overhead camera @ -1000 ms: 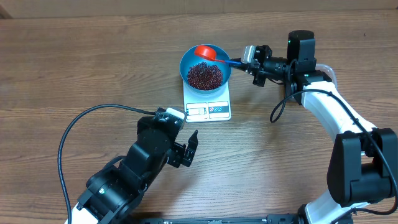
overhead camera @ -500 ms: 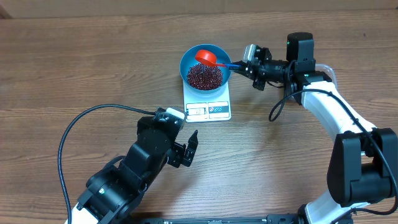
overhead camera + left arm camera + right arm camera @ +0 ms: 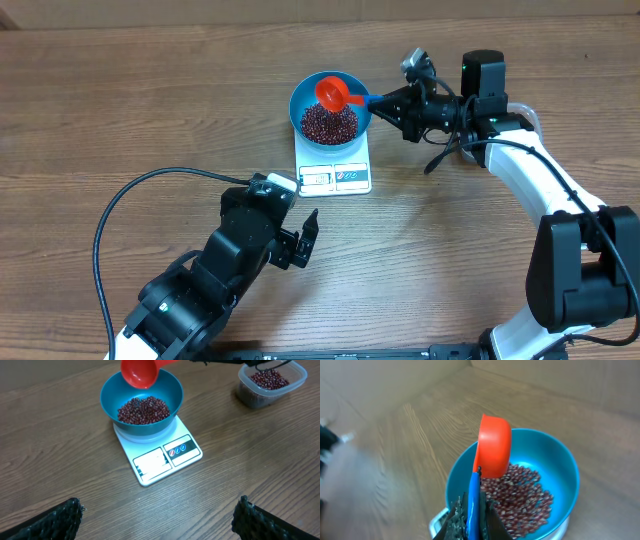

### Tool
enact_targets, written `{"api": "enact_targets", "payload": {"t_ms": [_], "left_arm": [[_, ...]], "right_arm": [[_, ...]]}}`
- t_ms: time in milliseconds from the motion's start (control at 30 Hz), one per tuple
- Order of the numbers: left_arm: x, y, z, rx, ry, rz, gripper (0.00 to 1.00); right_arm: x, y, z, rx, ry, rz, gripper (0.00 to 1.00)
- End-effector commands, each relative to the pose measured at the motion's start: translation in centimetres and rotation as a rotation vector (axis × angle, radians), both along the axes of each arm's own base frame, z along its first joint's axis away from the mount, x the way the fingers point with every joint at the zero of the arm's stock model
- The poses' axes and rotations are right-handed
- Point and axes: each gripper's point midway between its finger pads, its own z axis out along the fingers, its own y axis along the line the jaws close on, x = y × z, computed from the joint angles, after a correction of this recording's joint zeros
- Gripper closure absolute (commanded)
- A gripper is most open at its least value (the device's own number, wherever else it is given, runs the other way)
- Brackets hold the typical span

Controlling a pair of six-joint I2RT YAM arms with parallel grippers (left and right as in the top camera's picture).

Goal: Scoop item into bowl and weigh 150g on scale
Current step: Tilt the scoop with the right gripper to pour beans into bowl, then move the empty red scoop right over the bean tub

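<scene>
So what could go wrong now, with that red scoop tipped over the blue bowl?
1. The scoop hangs close to the bowl rim; a bump could shift the bowl on the scale.
2. The right jaws pinch only its thin blue handle, so it might twist or slip.

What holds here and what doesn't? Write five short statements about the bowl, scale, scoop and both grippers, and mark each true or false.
1. The blue bowl sits on the scale. True.
2. The bowl is empty. False: beans lie piled in it.
3. The right gripper is shut on the red scoop, at its handle. True.
4. The left gripper grips the bowl. False: it is open and apart from the bowl and scale.
5. The scoop is held level. False: it is tipped onto its side above the bowl.
</scene>
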Motion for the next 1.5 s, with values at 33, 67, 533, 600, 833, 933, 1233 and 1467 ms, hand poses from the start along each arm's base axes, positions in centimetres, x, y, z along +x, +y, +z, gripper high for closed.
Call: {"api": "enact_targets", "payload": {"t_ms": [33, 67, 533, 600, 833, 933, 1233, 1467], "left_arm": [[0.1, 0.2, 0.0, 0.014, -0.010, -0.003, 0.00], [0.1, 0.2, 0.0, 0.014, -0.010, -0.003, 0.01], [0.1, 0.2, 0.0, 0.014, -0.010, -0.003, 0.00], [0.1, 0.2, -0.1, 0.014, -0.010, -0.004, 0.00], [0.1, 0.2, 0.0, 0.014, -0.010, -0.003, 0.00], [0.1, 0.2, 0.0, 0.014, -0.010, -0.003, 0.01], [0.1, 0.2, 0.0, 0.014, -0.010, -0.003, 0.00], [0.1, 0.2, -0.1, 0.014, -0.010, -0.004, 0.00]], "right_arm": [[0.5, -0.6, 3.2, 0.106, 0.140, -0.089, 0.96], [0.5, -0.8, 3.7, 0.119, 0.154, -0.104, 0.96], [0.3, -10.4, 8.0, 0.239, 0.316, -0.391, 0.96], [0.1, -12.2, 7.7, 0.245, 0.348, -0.438, 0.97], [-0.7, -17.7, 6.3, 0.267, 0.442, -0.579, 0.97], [-1.2, -19.3, 5.6, 0.250, 0.447, -0.607, 0.96], [-2.7, -22.5, 2.8, 0.096, 0.499, -0.770, 0.97], [-4.3, -24.7, 2.9, -0.080, 0.455, -0.891, 0.96]]}}
